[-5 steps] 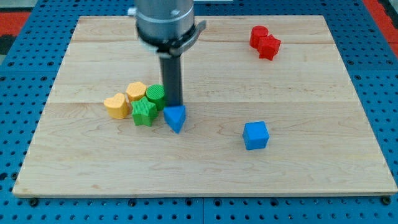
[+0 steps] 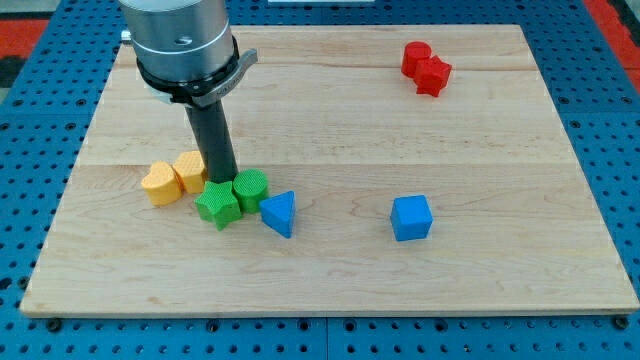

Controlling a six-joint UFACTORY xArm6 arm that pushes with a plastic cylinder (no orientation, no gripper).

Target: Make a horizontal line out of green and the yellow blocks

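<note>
My tip (image 2: 223, 181) stands at the upper edge of the green blocks, between the yellow ones and the green cylinder. The yellow heart block (image 2: 160, 184) lies at the view's left, touching the second yellow block (image 2: 189, 170) to its right. The green star block (image 2: 217, 205) sits just below my tip. The green cylinder (image 2: 250, 188) touches it on the right. The four blocks form a rough row across the left middle of the board.
A blue triangular block (image 2: 280, 213) lies against the green cylinder's lower right. A blue cube (image 2: 411, 217) sits at the right middle. Two red blocks (image 2: 426, 67) sit at the top right. The wooden board (image 2: 330, 270) rests on a blue pegboard.
My tip has moved left, from beside the blue triangular block to above the green star. The yellow blocks and the green star have shifted left, the green cylinder has moved toward the front, and the four have spread into a rougher row.
</note>
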